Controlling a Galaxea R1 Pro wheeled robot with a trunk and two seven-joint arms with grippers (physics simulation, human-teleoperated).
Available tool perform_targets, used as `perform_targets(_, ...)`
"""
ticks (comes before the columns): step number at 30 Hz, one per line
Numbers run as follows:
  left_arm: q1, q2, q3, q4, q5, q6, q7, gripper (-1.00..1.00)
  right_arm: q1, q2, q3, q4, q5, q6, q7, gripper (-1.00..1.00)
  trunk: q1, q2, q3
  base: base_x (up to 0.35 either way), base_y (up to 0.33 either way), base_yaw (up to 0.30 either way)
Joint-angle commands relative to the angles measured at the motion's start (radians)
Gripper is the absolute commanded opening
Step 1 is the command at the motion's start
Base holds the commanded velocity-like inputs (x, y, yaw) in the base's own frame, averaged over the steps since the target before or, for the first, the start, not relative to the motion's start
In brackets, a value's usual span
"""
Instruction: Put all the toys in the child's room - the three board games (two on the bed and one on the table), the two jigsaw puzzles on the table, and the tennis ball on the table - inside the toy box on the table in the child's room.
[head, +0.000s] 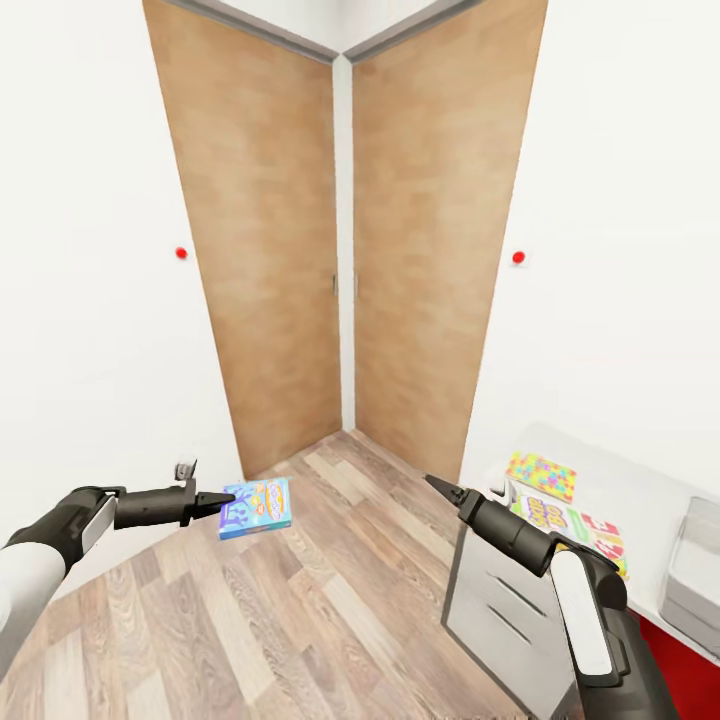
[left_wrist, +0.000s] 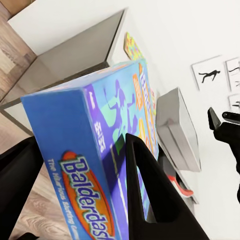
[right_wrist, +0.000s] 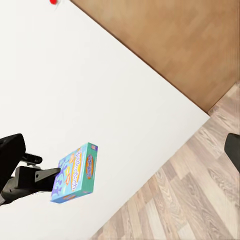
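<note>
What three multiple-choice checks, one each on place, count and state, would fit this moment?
1. Where is the blue board game?
A. In the left gripper, above the floor
B. Flat on the table
C. Inside the toy box

2. How many red dots are on the white walls in the head view?
A. None
B. Two
C. Five

3. What is the right gripper carrying?
A. A jigsaw puzzle
B. A tennis ball
C. Nothing

Answers: 1 A, the left wrist view shows fingers on either side of the box edge, with the wood floor below it. 2 B, one dot left of the wooden doors, one right. 3 C, its pointed tip is bare beside the table.
</note>
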Motion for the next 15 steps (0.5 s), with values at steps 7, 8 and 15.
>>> perform_targets(7, -0.001, 0.001, -0.001, -0.001, 0.006, 0.011, -0.002, -1.00, -0.001, 0.001, -0.003, 0.000, 0.001, 0.006, 0.004, 1.00, 0.001, -0.002, -0.002, 0.000, 0.000, -0.278)
perform_targets(8, -0.001, 0.001, -0.001, -0.001, 0.006, 0.011, -0.002, -1.00, -0.001, 0.001, -0.003, 0.000, 0.001, 0.006, 0.004, 1.00, 0.001, -0.002, -0.002, 0.000, 0.000, -0.278)
perform_targets(15, -0.001, 0.001, -0.001, -0.001, 0.006, 0.011, -0.002, -1.00, -0.001, 0.001, -0.003, 0.000, 0.001, 0.006, 0.004, 1.00, 0.001, -0.002, -0.002, 0.000, 0.000, -0.278)
